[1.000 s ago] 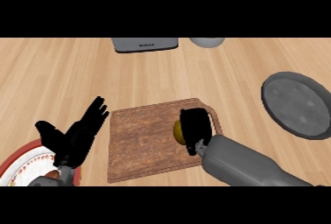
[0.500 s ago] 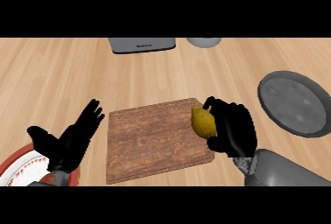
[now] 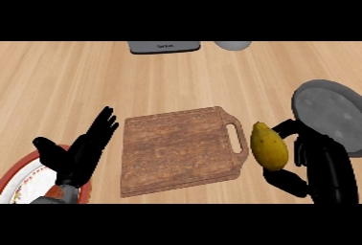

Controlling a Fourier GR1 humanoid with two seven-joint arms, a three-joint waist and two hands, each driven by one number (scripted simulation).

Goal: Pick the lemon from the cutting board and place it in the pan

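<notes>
The yellow lemon [image 3: 268, 146] is off the wooden cutting board [image 3: 180, 148], just past its handle end on the right. My right hand [image 3: 322, 165] is shut on the lemon, with thumb and fingers curled round its right side. The grey pan [image 3: 331, 113] lies at the right edge, directly behind that hand. My left hand [image 3: 81, 150] rests open at the lower left, fingers up, beside the board's left edge.
A red-rimmed white plate [image 3: 21, 179] sits at the lower left corner, partly under my left hand. At the counter's far edge are a grey box-shaped object [image 3: 164, 46] and a grey round object [image 3: 233, 45].
My right hand has carried the lemon off the board to the right, toward the pan. The left hand has barely moved.
</notes>
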